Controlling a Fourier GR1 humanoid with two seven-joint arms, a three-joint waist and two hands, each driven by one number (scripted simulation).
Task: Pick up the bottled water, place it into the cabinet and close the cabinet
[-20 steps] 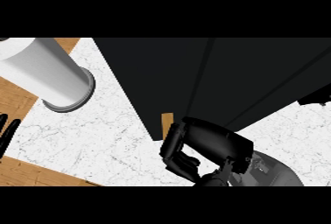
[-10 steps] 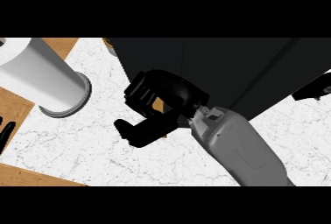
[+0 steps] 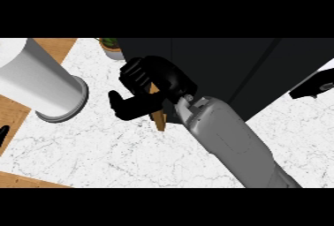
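Right hand is at the front of the tall black cabinet. Fingers are curled over the thin tan wooden handle near the cabinet's lower left corner, and the handle runs through the curl. The thumb sticks out to the left, over the white marble table. The grey forearm comes in from lower right.

Left hand shows only as a black sliver at the view's left edge, so I cannot tell its state.

I can't pick out the bottled water. The tall white cylinder with a grey base ring is a paper towel roll on its holder, standing upright on the table at left, well apart from the right hand.

A small green plant in a grey pot sits at the top, just beside the cabinet. A black unidentified part is at the right edge.
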